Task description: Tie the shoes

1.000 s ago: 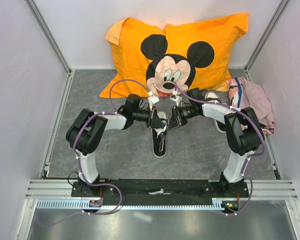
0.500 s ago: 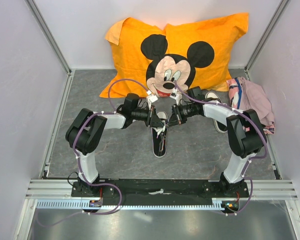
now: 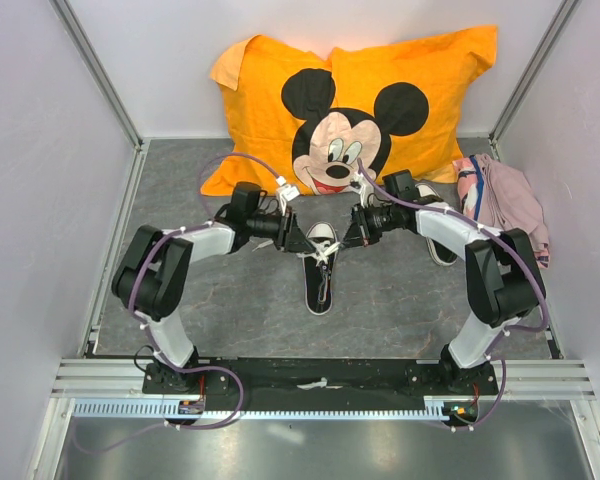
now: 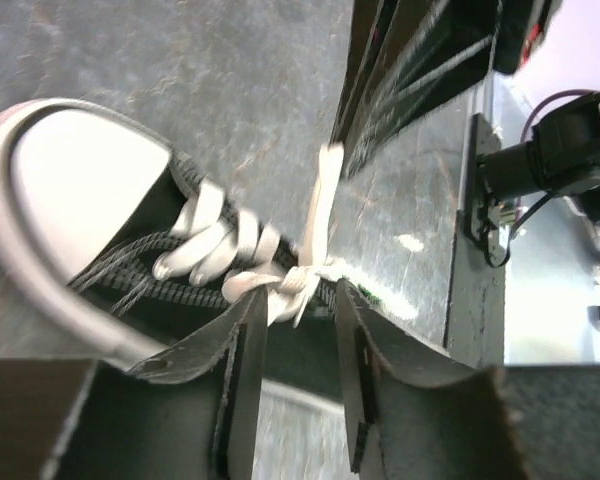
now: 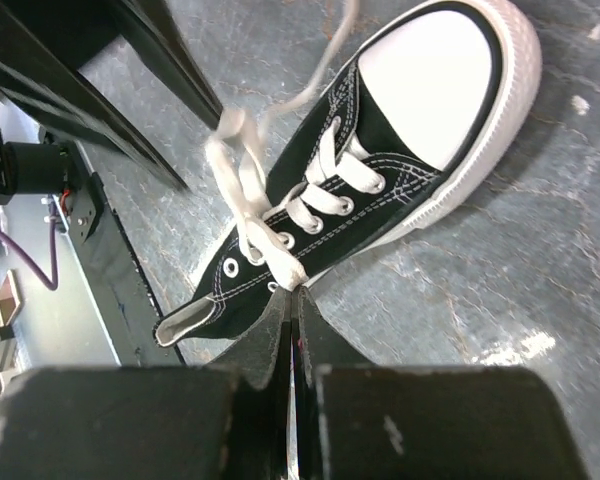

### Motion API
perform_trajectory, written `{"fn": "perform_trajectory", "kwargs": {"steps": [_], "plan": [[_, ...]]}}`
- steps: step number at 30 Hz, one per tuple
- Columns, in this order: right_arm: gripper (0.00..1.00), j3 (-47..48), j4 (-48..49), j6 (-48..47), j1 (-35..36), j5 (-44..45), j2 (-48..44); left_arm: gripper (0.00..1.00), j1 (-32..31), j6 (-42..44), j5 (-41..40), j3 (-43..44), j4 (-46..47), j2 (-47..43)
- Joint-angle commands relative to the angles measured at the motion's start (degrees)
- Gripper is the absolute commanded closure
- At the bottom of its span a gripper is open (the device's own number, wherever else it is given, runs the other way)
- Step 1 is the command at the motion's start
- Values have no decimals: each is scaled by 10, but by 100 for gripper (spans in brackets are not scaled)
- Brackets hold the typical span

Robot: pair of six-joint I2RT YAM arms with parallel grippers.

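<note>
The shoe [image 3: 320, 287] lies on the table [image 3: 230, 310] midway between both arms, toe pointing away from their bases, and its lace [image 5: 245, 190] runs sideways into the right claw [image 5: 293, 295], clenched on a strand, while the left claw [image 4: 300, 292], jaws parted, hovers just beside the half-formed knot [image 4: 283, 284].
</note>
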Motion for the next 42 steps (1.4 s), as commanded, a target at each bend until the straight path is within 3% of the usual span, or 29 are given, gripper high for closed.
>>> {"fn": "perform_trajectory", "kwargs": {"steps": [1,5,9,18,24,27,31,42], "plan": [[100,-1,-8,-19,-4,23,-34,55,44,171,18,-3,-142,-70],[100,1,-20,-37,-3,40,-49,50,93,325,-71,31,-267,-85],[100,7,-32,-38,-4,53,-52,48,97,489,-144,61,-299,-71],[100,16,-57,-49,-4,87,-66,48,46,612,-286,115,-328,5],[100,14,-70,-60,-4,97,-74,49,9,630,-357,139,-334,60],[100,12,-75,-67,-4,107,-76,66,4,632,-374,155,-359,76],[100,7,-78,-72,-4,125,-82,98,14,642,-361,134,-397,47],[100,-14,-79,-77,-18,178,-99,98,135,660,-278,56,-447,-101]]}}
